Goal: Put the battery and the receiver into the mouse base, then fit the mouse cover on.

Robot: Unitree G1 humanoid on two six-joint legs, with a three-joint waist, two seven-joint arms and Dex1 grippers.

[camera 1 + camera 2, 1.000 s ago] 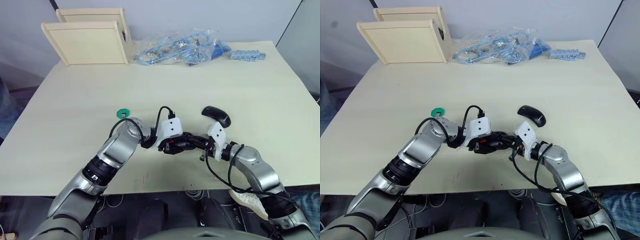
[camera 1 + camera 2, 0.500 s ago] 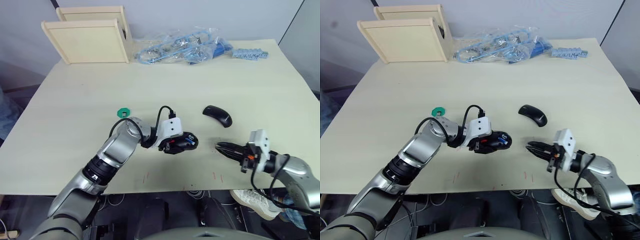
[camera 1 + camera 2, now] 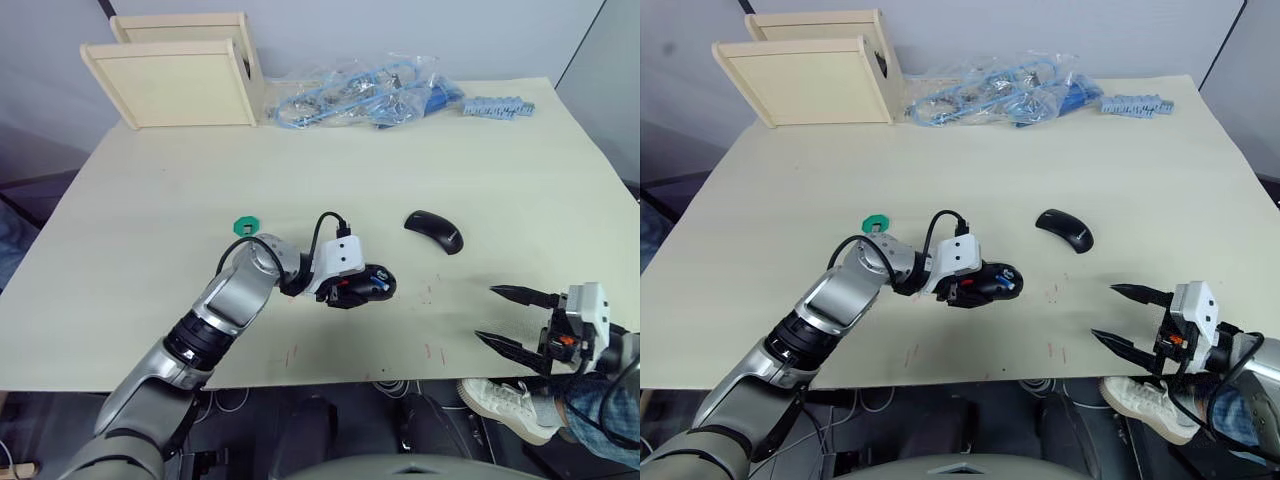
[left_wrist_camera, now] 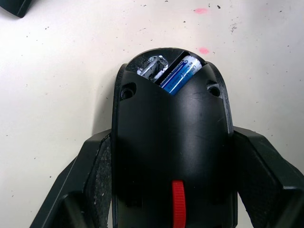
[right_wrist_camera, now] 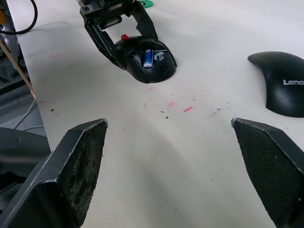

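With your left claw (image 4: pixel 173 209) pinching the mouse base (image 3: pixel 368 285) mid-tabletop, battery (image 4: pixel 179 75) seated inside, and your right claw (image 3: pixel 512 318) spread empty near the front edge, grip the light, slippery mouse cover (image 3: pixel 434 230) by its long sides.

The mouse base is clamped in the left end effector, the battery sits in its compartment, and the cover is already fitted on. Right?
Not quite. The mouse cover lies apart on the table, not fitted. The left wrist view shows the battery in the open mouse base, held by the left end effector.
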